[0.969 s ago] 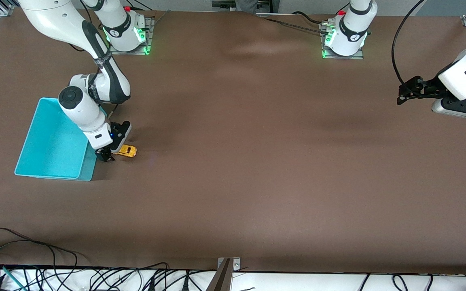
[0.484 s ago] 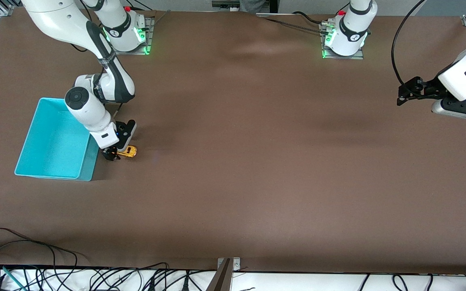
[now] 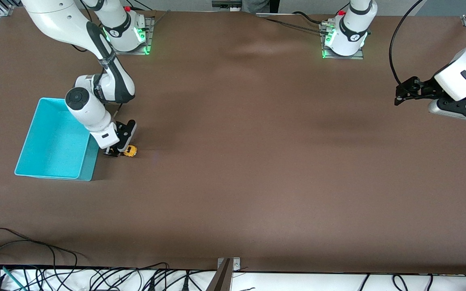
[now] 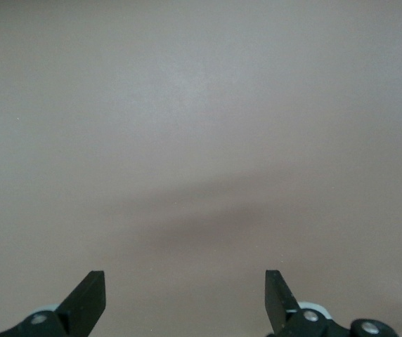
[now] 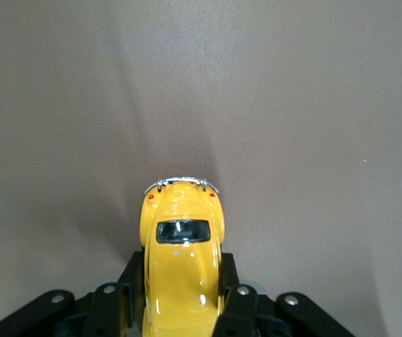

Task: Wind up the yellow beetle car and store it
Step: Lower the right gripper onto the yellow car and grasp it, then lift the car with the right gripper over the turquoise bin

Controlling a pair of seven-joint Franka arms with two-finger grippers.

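The right gripper has just clamped shut on the car, which sits on the table just beside the bin; 1 second ago its fingers stood wide around it. Grip made, pulling back to wind can begin. The left gripper waits wide open, holding nothing, well apart from the bin.

The right end effector hides part of the yellow beetle car; its wheels cannot be seen.

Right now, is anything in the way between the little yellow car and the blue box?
Nothing visible. The right gripper is shut on the yellow beetle car, on the table right beside the turquoise bin. Only the bin's own wall must be cleared.
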